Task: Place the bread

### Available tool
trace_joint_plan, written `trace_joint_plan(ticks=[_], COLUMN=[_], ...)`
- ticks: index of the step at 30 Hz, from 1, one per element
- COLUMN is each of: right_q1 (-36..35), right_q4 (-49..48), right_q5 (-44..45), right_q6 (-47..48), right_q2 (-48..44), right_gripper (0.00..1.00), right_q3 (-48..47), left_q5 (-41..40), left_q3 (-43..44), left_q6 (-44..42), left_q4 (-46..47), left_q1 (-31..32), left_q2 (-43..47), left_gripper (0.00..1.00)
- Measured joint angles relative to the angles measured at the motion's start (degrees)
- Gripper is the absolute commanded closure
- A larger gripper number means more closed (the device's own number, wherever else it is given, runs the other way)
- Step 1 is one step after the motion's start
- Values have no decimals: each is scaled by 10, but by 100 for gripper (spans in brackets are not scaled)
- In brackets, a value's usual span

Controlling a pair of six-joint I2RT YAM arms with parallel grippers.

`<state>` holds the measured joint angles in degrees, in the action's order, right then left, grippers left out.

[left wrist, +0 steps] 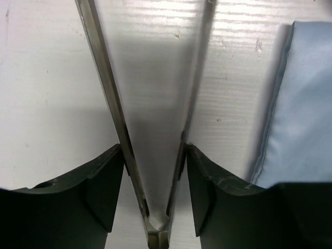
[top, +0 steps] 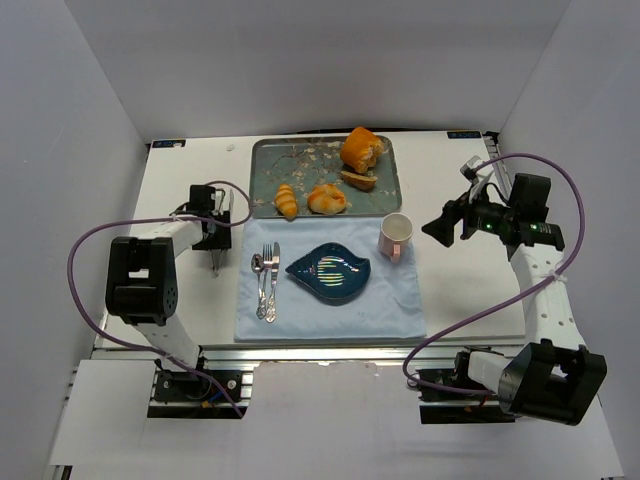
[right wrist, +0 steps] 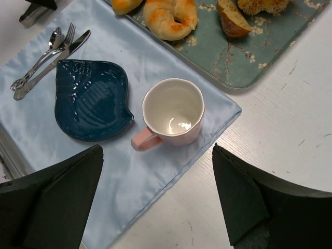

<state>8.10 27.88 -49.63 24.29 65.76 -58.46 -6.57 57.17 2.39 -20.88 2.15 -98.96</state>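
right end effector [right wrist: 157, 148] wide apart, left end effector [left wrist: 153, 150] clamping tongs [left wrist: 106, 88]; knotted golden-brown bread [right wrist: 168, 18]

Pink cup [top: 396, 237], blue plate [top: 330, 270], tray [top: 300, 165], tongs [left wrist: 110, 104]

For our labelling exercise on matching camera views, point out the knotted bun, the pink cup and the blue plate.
knotted bun [right wrist: 166, 21]: right wrist view, its golden top crust.
pink cup [right wrist: 174, 106]: right wrist view, its white inside.
blue plate [top: 330, 268]: top external view, its centre.
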Motion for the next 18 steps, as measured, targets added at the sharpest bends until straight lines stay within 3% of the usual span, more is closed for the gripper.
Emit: trace_joint_plan(ticks=[2,3,7,10,18], right_q1=[4,5,6,6,6], right_q4=[-6,-10,-28,-36,-45], right_q5=[-6,-9,-21,-29,-33], right_q6=[-3,-6,-19,-24,-21], right_q2=[0,0,0,0,-9], right_gripper=[11,11,12,12,12], right_q3=[0,0,1,3,32], left_q5=[10,16,35,53,97], left_q3=[-6,-9,-21,-29,-50], left_q6=[3,5,12,22,100], left_q4=[16,24,52,58,27], left_q1=[-6,-9,-16,-17,20], left_q2=[-1,-1,2,10,126], left_gripper=[52,70,94,100,97])
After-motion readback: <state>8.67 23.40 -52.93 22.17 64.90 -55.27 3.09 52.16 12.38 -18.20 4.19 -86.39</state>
